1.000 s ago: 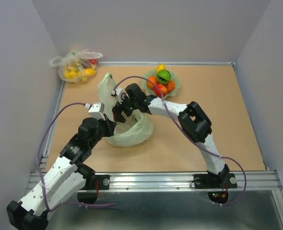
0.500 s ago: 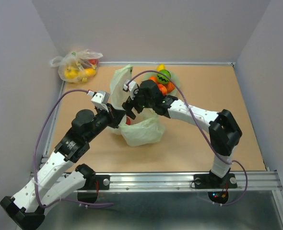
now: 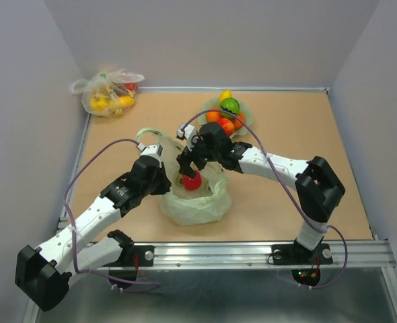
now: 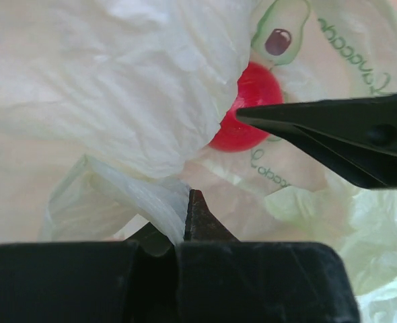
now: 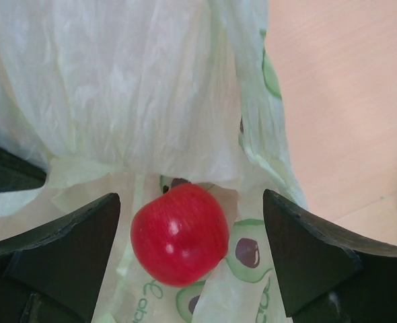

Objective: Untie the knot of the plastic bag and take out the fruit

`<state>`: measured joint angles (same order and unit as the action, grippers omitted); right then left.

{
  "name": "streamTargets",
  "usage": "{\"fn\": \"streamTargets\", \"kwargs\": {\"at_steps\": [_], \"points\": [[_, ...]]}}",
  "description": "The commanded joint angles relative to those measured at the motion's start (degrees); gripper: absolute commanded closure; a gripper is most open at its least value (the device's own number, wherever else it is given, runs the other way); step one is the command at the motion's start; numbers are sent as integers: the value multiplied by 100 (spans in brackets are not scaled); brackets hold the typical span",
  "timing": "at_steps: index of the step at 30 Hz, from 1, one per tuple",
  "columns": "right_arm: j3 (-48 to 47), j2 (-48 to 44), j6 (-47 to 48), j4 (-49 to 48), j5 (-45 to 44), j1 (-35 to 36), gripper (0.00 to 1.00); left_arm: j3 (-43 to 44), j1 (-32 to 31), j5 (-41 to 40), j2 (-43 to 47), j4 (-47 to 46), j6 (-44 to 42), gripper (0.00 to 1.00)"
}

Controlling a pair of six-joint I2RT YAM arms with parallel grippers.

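Plastic bag open, most fruit in the bowl beyond my right gripper, which straddles the red fruit left inside, fingers apart; my left gripper pinches the bag

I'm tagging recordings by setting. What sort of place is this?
Probably a lab test cell: plain grey walls box in a wooden tabletop, and the left arm and right arm are bolted to a metal rail.

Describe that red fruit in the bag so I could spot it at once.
Find the crumpled pale green plastic bag lying open near the front of the wooden table. Inside sits one glossy, round red fruit. It is alone there; the other fruit is piled in the green bowl behind and in a clear bag at the back left.
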<state>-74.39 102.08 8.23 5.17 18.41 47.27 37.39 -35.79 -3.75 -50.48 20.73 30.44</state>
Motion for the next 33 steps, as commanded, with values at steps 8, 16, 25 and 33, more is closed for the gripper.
{"fn": "streamTargets", "kwargs": {"at_steps": [8, 16, 25, 33], "points": [[188, 399, -94, -148, 171, 301, 10, -38, -7, -786, 301, 564, 587, 100], [364, 365, 20, -113, -48, 327, 0, -82, -7, -539, 337, 379, 446, 100], [751, 338, 109, 2, -198, 380, 6, -91, -7, -610, 337, 318, 437, 100], [505, 41, -5, 2, -40, 389, 49, -47, -16, -890, 363, 317, 454, 100]]}}
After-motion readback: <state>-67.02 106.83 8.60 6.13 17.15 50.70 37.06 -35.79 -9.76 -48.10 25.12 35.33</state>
